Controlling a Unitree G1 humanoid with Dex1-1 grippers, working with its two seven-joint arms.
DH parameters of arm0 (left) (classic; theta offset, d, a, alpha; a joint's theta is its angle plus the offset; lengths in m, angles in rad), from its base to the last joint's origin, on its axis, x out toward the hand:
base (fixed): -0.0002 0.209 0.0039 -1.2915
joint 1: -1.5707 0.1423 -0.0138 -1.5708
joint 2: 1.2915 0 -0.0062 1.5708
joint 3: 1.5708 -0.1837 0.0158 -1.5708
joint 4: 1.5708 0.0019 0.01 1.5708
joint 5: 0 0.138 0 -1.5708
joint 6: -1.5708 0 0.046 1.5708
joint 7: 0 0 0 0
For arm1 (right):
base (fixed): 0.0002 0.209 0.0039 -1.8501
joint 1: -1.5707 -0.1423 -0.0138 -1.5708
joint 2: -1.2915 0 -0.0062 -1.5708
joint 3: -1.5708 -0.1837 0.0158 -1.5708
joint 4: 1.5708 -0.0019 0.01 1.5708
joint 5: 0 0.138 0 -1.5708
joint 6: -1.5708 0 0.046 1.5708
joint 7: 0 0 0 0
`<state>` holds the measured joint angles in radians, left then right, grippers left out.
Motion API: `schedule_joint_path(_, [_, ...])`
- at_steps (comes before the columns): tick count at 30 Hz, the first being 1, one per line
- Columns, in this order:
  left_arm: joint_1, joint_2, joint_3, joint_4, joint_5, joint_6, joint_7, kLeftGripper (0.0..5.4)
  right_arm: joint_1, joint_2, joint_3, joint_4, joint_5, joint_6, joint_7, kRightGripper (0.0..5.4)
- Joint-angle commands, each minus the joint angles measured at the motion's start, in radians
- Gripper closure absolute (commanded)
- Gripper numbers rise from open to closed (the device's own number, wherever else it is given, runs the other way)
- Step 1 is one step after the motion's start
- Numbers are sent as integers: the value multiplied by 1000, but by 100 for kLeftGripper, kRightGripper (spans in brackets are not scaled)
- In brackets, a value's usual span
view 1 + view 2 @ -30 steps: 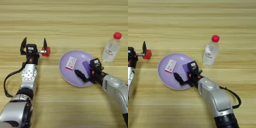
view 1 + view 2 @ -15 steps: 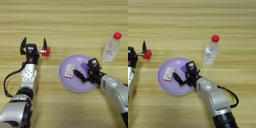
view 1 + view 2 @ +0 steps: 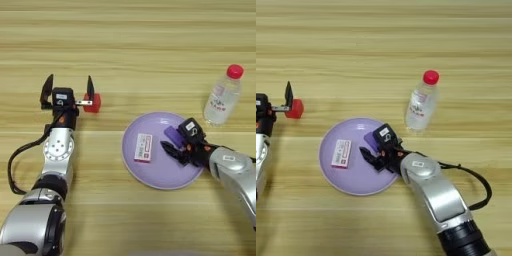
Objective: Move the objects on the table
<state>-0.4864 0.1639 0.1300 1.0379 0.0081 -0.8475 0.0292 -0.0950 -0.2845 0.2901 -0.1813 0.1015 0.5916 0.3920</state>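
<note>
The small red cube (image 3: 94, 102) sits on the table (image 3: 150, 45), just outside the right-hand finger of my left gripper (image 3: 68, 89), which stands open with nothing between its fingers. A lilac plate (image 3: 150, 172) lies right of centre. On its right half rests the purple block (image 3: 172, 133), and my right gripper (image 3: 172, 145) reaches over the plate's right rim directly beside that block. It does not have hold of the block. A pink and white flat block (image 3: 143, 147) lies on the plate's left half.
A clear bottle with a red cap (image 3: 223, 95) stands upright to the right, behind the plate. A black cable (image 3: 476, 180) loops off my right forearm. Bare wood stretches across the far side and the near middle.
The plate has slid toward me with the pink and white block on it, and my right gripper has barely moved. The left gripper and red cube have stayed put.
</note>
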Motion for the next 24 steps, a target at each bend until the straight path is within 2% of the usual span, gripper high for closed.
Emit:
schedule_joint_path(1, [7,-7,-6,-15,8,-5,0,0,18,-29,8,27,-30,27,6,279])
schedule_joint_path(13, [6,-2,-7,-5,14,4,0,0,21,-17,6,45,-21,21,8,395])
schedule_joint_path(24, [0,5,-6,14,28,39,10,0,23,-8,1,48,-18,18,8,399])
